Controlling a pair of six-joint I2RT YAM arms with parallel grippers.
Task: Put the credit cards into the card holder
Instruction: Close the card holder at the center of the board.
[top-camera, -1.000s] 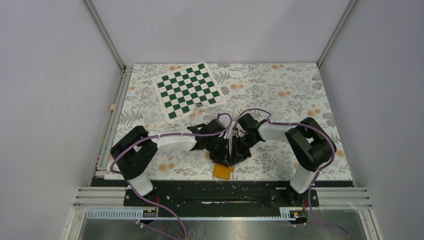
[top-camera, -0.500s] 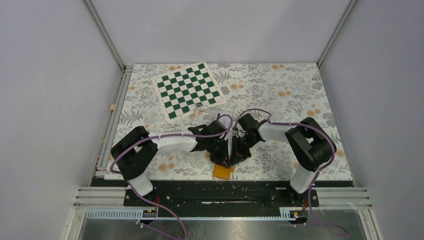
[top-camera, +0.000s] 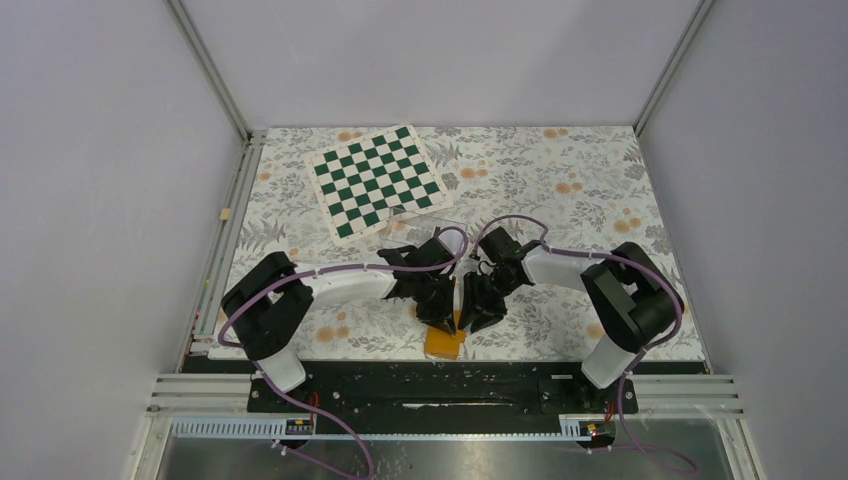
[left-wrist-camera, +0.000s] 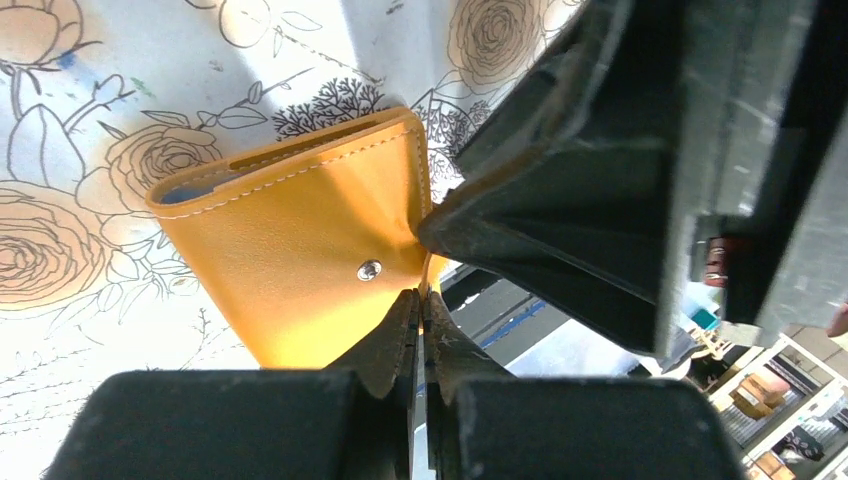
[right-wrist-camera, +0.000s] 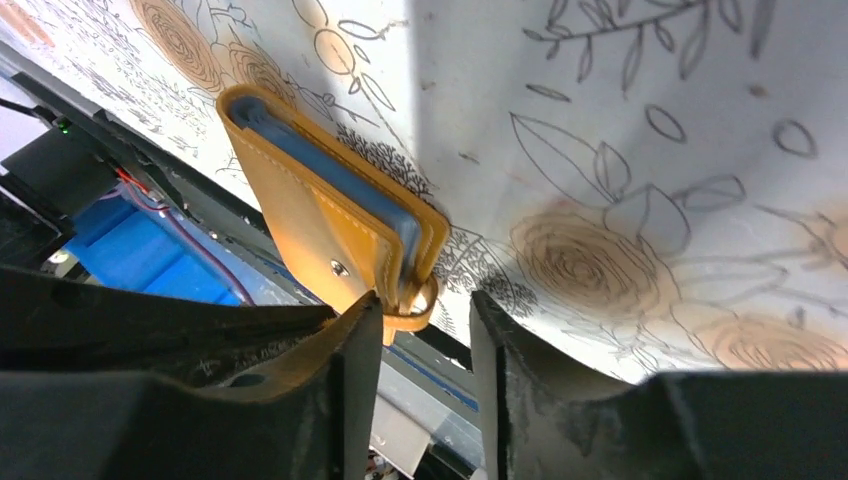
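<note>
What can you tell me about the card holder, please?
The card holder is an orange leather-looking wallet with pale stitching, a metal snap and light blue lining. It lies folded on the floral cloth near its front edge. The shut left pincer meets its corner; the open right pincer straddles its snap tab.

A robot test lab: plain grey walls (top-camera: 430, 60) and metal bars (top-camera: 208, 70) stand around the flowery table (top-camera: 580, 170).

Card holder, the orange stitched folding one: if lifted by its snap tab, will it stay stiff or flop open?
The orange stitched folding card holder looks thin and leathery, so it would probably sag, not stay flat. Its snap tab hangs unfastened, so the fold may swing open. Slim, so probably light.
</note>
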